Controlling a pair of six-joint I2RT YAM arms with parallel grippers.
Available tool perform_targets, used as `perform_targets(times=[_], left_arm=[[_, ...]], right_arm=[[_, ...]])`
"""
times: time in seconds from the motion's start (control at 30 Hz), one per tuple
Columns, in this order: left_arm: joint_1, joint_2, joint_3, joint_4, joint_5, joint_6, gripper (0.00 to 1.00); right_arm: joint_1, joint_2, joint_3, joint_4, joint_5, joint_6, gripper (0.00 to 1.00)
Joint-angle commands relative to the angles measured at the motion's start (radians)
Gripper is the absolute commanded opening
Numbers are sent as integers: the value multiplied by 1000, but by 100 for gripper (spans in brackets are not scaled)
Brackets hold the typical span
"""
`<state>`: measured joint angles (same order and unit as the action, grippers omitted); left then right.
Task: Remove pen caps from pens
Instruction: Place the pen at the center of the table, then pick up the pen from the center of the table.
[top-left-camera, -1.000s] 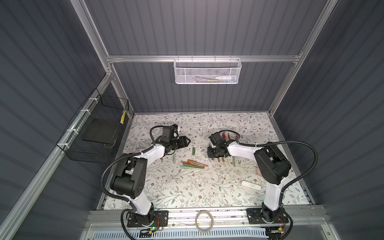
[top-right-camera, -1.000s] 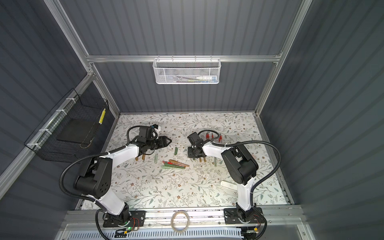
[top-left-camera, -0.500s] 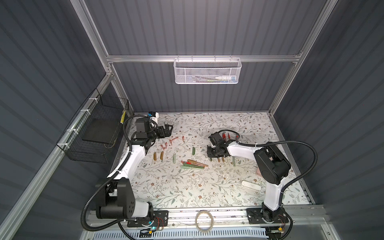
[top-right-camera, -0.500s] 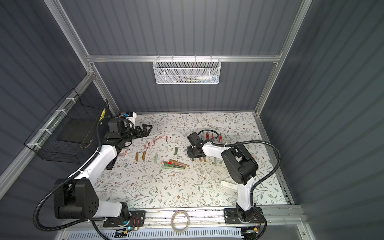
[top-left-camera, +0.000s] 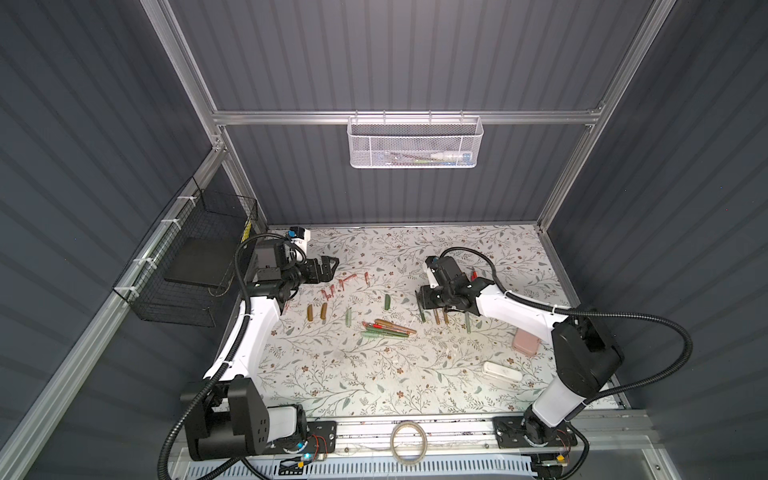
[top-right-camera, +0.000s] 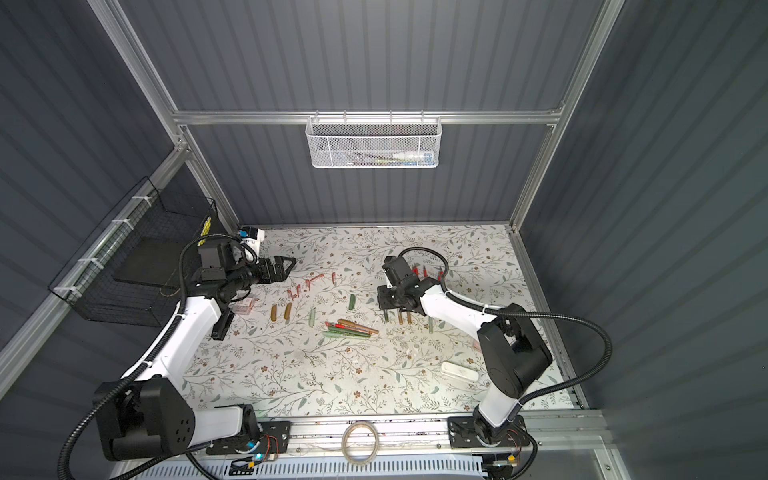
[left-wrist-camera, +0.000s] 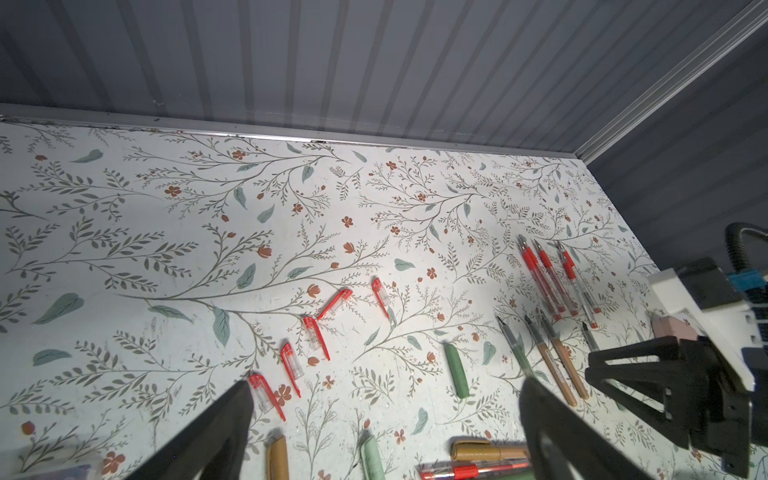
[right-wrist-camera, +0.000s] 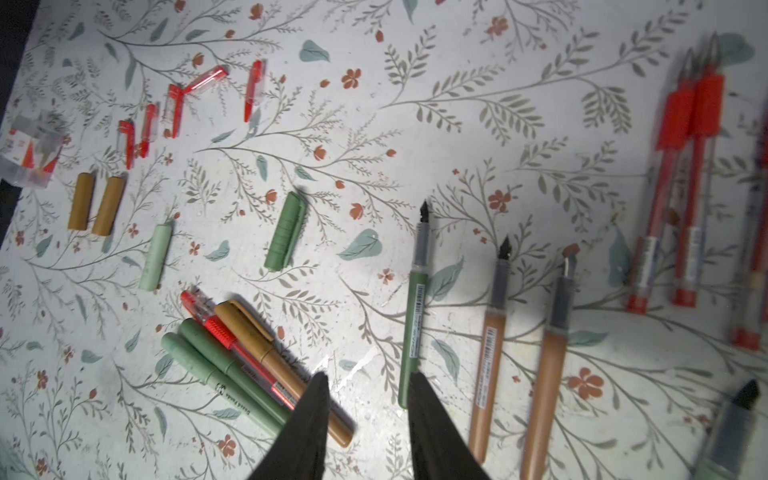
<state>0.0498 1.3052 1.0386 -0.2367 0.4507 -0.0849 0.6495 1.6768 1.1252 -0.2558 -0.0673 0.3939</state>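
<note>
Left fingers (left-wrist-camera: 216, 432) gape empty near the mat's (top-left-camera: 415, 395) far edge; right fingers (right-wrist-camera: 311, 424) stand apart over pens (right-wrist-camera: 415, 324).

The table (top-left-camera: 332, 374) is white with grey-green sprigs and rust flowers. Loose caps (left-wrist-camera: 289, 361) are clear red, mustard and green; capped pens (right-wrist-camera: 232, 365) are green, mustard and red.

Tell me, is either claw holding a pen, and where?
Neither. The left gripper gapes empty; the right gripper is parted beside the olive-green pen, which lies free on the table.
</note>
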Motion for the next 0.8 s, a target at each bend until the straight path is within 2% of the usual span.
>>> perform_targets(times=[0.0, 0.17, 0.57, 0.77], left_arm=[[45, -15, -31, 25, 47, -25, 100], [101, -26, -62, 50, 58, -53, 100], [128, -44, -81, 75, 71, -64, 100], [132, -45, -89, 89, 78, -76, 100]], right_arm=[[35, 42, 34, -44, -61, -90, 37], [93, 158, 172, -187, -12, -191, 39], [163, 379, 397, -353, -12, -302, 38], [164, 421, 407, -366, -5, -317, 38]])
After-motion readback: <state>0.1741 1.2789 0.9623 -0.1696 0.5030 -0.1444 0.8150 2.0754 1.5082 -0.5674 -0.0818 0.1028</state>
